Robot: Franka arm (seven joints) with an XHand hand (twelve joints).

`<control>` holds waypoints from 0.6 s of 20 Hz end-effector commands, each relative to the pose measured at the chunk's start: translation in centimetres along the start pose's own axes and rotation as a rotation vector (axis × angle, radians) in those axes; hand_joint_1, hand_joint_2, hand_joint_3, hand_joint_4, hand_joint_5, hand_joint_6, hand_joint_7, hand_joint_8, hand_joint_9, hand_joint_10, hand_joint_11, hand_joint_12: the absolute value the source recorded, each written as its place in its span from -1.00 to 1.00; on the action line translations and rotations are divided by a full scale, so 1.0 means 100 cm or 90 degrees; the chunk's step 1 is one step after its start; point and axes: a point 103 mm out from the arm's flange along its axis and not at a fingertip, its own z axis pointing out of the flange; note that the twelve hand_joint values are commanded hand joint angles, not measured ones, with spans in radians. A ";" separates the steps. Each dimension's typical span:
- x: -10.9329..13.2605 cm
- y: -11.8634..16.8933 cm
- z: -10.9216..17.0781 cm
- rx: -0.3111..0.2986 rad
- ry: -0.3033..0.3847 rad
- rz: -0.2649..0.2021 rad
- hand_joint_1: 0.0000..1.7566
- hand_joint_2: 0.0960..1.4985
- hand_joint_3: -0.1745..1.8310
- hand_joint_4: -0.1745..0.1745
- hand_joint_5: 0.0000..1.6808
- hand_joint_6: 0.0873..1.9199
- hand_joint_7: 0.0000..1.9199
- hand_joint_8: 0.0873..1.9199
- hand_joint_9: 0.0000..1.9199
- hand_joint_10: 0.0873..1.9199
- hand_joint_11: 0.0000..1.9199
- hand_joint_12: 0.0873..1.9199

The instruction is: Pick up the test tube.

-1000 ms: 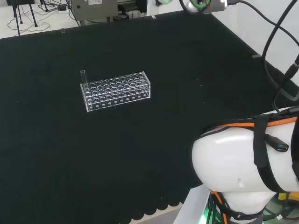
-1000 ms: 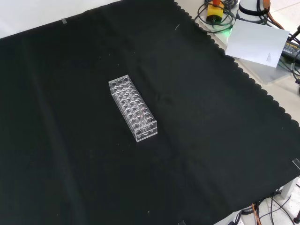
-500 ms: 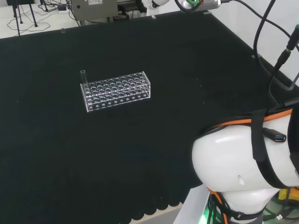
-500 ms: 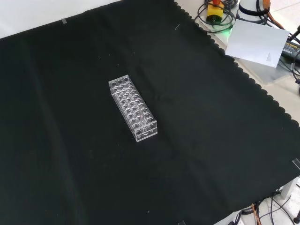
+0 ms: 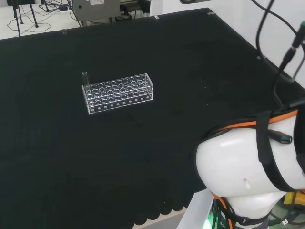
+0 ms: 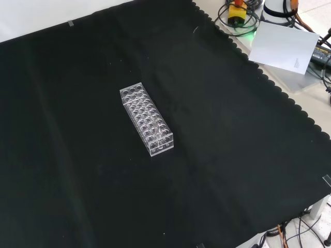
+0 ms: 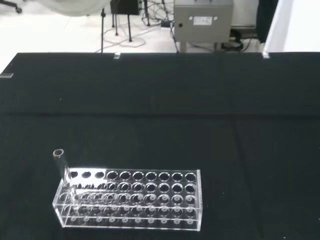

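Note:
A clear test tube (image 5: pixel 85 78) stands upright in the middle hole at the left end of a clear plastic rack (image 5: pixel 119 93) in the head view. Its open rim rises above the rack's top. The wrist view looks down on the same tube (image 7: pixel 62 165) and rack (image 7: pixel 130 200) from some way off, with bare cloth between. In the front view the rack (image 6: pixel 147 126) lies slantwise near the middle of the black cloth. The rack's other holes look empty.
The arm's big white link (image 5: pixel 248 176) stands at the lower right of the head view, with black cables (image 5: pixel 281 52) above it. A grey box (image 7: pixel 202 22) sits beyond the bench's far edge. A white sheet (image 6: pixel 284 46) and cables lie off the cloth's scalloped edge.
In the head view the arm part with the green ring has risen out at the top edge, and the cables have shifted. Rack and tube have stayed put.

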 end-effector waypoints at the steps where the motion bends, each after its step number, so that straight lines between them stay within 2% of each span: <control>1: 0.039 0.067 0.034 0.079 -0.016 -0.086 -0.23 -0.09 -0.27 -0.40 -0.81 -0.90 -0.94 -0.12 -0.94 -0.01 -1.00 0.47; 8: 0.048 0.090 0.042 0.101 -0.014 -0.104 -0.23 -0.09 -0.27 -0.39 -0.81 -0.91 -0.94 -0.12 -0.93 -0.01 -1.00 0.47; 12: 0.057 0.108 0.057 0.133 -0.016 -0.118 -0.23 -0.09 -0.27 -0.40 -0.80 -0.92 -0.92 -0.11 -0.92 -0.01 -1.00 0.47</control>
